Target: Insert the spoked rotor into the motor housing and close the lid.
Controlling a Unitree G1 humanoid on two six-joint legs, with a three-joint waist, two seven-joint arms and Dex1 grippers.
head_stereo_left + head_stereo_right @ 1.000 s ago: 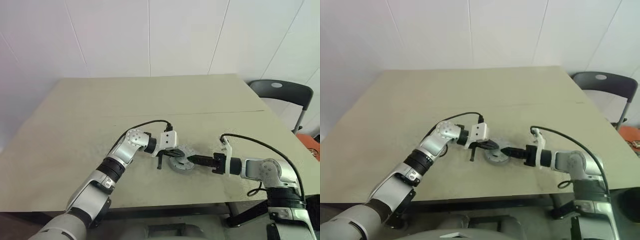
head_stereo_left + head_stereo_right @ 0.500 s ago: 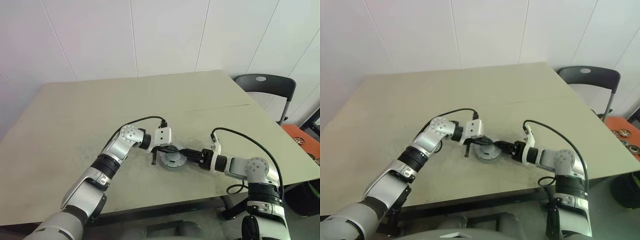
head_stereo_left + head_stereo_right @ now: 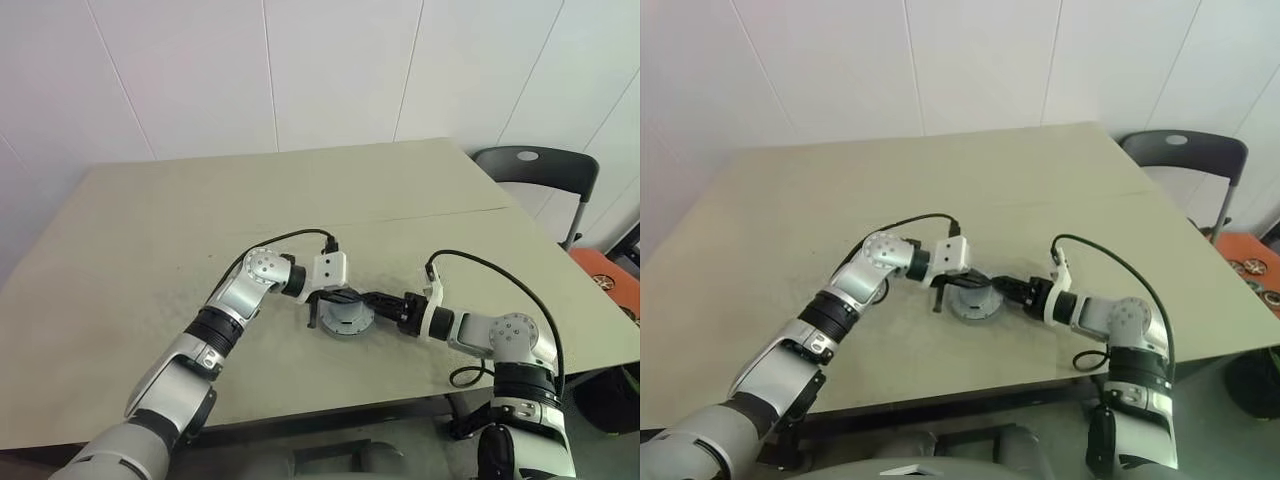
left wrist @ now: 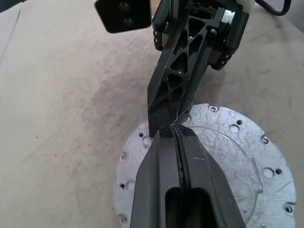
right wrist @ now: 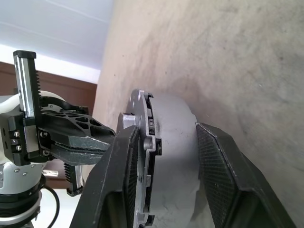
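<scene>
Both grippers meet at the motor housing near the front of the table.

The right gripper has its jaws set on either side of the motor housing, one finger against the flat top plate and the other against the round body, so the housing sits between them; full clamping contact cannot be confirmed. The left gripper has its jaws pressed together, tips resting just above the housing's drilled silver plate, almost touching the tip of one right-gripper finger. The housing rests on the beige table; a dark chair stands beyond the table's corner.
</scene>
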